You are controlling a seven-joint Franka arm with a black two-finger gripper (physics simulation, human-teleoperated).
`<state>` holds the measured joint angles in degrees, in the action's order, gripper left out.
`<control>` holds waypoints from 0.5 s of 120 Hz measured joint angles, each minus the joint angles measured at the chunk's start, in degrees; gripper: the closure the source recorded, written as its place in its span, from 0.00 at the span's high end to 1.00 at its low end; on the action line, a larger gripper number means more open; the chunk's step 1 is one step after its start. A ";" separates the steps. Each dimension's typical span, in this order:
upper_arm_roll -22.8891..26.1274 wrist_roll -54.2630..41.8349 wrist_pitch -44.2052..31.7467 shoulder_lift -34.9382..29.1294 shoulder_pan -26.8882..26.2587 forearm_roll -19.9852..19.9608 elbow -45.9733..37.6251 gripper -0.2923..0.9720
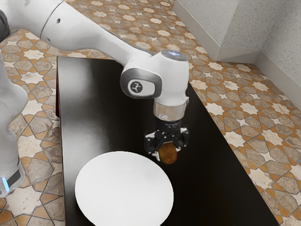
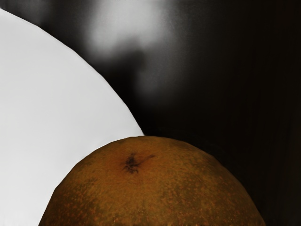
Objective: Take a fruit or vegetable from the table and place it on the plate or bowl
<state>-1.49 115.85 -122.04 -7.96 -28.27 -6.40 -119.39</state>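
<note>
The brown fruit seems firm, light and rounded, probably slippery, and its middle is the best hold. Its skin is russet and finely speckled, with a dark stem scar. The pincer clasps it from both sides, just beside the white plate, low over the dark counter.

The white arm reaches in from the exterior view's upper left, its wrist vertical. The end effector points straight down just beside the plate rim, its black fingers gripping a brown fruit from two sides.
</note>
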 joint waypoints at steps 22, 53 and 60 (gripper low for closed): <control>6.24 3.94 -0.10 0.02 -0.21 -0.18 -0.01 0.44; 9.43 8.82 -0.08 -7.56 -1.16 -0.52 -7.71 0.44; 9.99 9.84 -0.07 -7.75 -1.20 -0.56 -7.95 0.44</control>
<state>8.50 125.70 -122.11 -15.71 -29.47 -6.96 -127.33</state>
